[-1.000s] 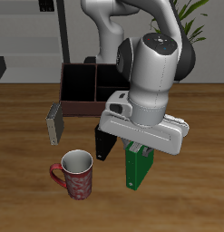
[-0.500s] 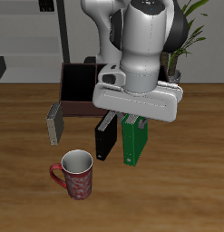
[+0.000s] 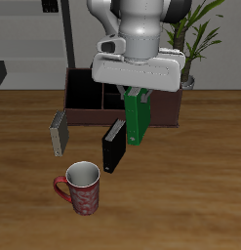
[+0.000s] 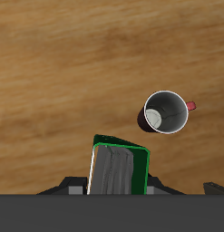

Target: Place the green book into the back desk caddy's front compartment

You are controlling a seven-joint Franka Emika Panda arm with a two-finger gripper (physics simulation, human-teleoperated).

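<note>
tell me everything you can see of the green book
The green book is a slim bright-green hardcover with white page edges showing in the wrist view. It hangs upright, clear of the table, clamped in the claw by its upper end. It sits in front of the desk caddy, above the table beside the black book.

Pale grey-white arm (image 3: 141,24) of rounded, glossy shells, thick and tubular. Dark grey to black bands at the joints between segments. Broad, flat, light-grey hand housing (image 3: 138,70), boxy with softened corners, wider than the link above it. Small lighter block on one end of the housing. Gripper (image 3: 138,95) with short dark fingers (image 3: 129,96) below the housing. In the wrist view, only a dark grey strip of the hand's underside (image 4: 112,205) along one edge, with small blocky bumps. No cables, screws or markings discernible.
</note>
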